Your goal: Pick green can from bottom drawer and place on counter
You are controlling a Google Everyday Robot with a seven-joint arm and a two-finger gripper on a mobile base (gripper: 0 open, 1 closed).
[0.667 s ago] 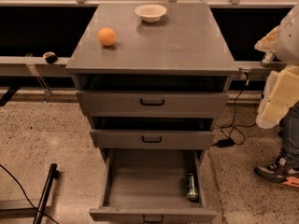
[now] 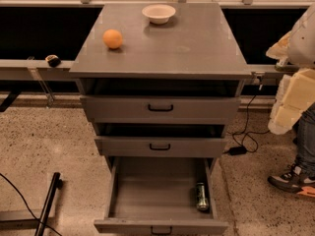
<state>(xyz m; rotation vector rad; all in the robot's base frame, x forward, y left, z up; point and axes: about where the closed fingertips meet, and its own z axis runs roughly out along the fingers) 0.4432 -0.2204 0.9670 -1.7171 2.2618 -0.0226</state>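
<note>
The green can (image 2: 202,196) lies on its side in the right front corner of the bottom drawer (image 2: 147,195), which is pulled open. The two shallower drawers above are pulled out a little. The counter (image 2: 187,43) is the grey cabinet top. Pale arm segments (image 2: 295,92) show at the right edge, beside the cabinet and well above the can. My gripper is in view there.
An orange (image 2: 112,38) and a white bowl (image 2: 158,13) sit on the counter. A person's leg and shoe (image 2: 293,180) stand at the lower right. A cable with a black adapter (image 2: 237,150) lies right of the cabinet. A black bar (image 2: 47,203) lies on the floor at left.
</note>
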